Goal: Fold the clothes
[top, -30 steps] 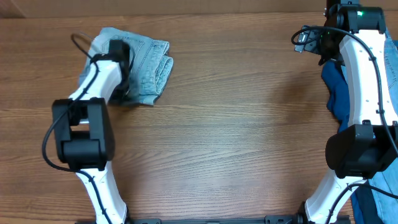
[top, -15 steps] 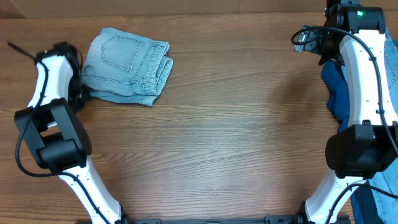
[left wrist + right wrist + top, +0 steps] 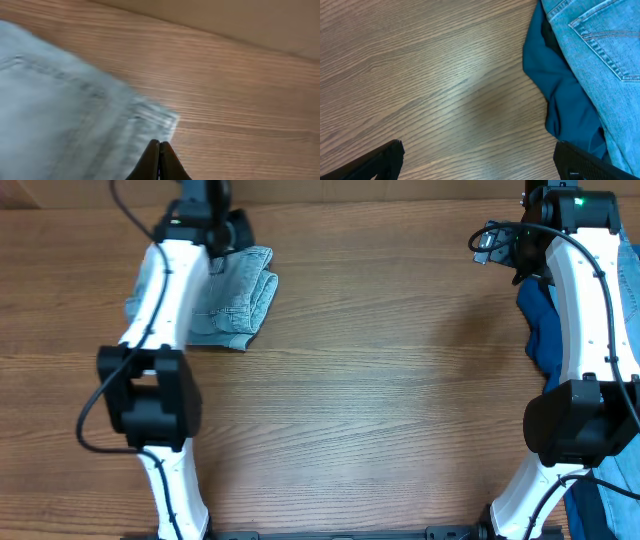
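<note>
The left pincer [image 3: 159, 159] is pinched fully shut, its two dark fingers pressed tip to tip with nothing caught between them. In its wrist view it points in from six o'clock, and just off its tips, at twelve o'clock, lies a stitched corner of the pale denim shorts [image 3: 60, 115]. The picture is too blurred to say whether the tips touch the cloth. From there the shorts spread away toward nine and ten o'clock. Seen from overhead, the shorts [image 3: 238, 290] sit folded in a compact bundle at about eleven o'clock on the wooden table [image 3: 400, 380], with the white left arm [image 3: 165, 290] stretched across their left part. The right pincer [image 3: 477, 150] is spread as wide as it goes and holds nothing, with only bare wood grain between its two black fingers [image 3: 385, 157]. Outward from it, between one and four o'clock in that wrist view, lies the dark blue cloth [image 3: 560, 100], crumpled. The brighter denim garment [image 3: 600, 50] touches the cloth's right side at one to two o'clock, a stitched pocket showing. From overhead this pair lies at three o'clock on the table, the dark blue cloth [image 3: 538, 330] partly hidden behind the right arm [image 3: 585, 310].
</note>
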`<action>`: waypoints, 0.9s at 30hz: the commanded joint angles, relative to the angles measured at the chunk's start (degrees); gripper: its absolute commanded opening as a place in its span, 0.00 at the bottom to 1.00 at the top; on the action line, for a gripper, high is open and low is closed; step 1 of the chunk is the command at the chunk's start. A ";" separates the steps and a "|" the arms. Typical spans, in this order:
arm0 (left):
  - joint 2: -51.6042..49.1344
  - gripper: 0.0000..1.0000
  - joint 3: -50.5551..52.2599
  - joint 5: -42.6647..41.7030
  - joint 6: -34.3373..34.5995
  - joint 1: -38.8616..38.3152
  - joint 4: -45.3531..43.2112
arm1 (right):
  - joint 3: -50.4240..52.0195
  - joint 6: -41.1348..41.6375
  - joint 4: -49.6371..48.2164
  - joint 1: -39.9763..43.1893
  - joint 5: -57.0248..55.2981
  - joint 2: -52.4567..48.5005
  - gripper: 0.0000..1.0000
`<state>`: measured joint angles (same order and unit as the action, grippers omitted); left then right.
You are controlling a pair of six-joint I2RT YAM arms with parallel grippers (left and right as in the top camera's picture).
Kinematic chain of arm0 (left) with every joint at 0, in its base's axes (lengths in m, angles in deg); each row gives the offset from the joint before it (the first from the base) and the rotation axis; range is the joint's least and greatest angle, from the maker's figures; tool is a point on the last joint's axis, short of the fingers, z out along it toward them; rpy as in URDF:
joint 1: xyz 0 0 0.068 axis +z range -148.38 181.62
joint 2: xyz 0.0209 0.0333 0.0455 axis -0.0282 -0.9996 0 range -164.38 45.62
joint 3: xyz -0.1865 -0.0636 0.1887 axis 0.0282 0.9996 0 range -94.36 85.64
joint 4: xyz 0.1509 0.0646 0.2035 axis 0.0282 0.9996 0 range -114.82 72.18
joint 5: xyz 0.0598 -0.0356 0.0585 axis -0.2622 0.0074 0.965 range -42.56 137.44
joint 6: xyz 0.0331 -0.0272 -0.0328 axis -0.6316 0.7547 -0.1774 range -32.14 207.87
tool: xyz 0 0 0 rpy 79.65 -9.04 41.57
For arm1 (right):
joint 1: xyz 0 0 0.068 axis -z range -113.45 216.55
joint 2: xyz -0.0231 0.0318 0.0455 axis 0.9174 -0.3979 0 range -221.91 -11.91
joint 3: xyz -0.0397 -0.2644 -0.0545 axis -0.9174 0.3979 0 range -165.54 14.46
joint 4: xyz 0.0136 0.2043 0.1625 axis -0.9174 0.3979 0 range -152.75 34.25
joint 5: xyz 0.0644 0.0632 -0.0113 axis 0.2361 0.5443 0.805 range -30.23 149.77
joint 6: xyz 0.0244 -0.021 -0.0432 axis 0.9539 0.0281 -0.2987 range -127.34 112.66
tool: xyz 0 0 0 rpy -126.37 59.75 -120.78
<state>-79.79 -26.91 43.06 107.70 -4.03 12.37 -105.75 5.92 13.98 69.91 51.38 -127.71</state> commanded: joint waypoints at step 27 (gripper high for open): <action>-17.14 0.04 -0.04 8.24 3.34 12.41 34.82 | 0.24 -0.11 -0.11 0.26 -0.81 -0.09 1.00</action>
<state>-93.25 -29.73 46.75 109.84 4.05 46.56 -105.75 5.87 13.98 69.91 51.38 -127.74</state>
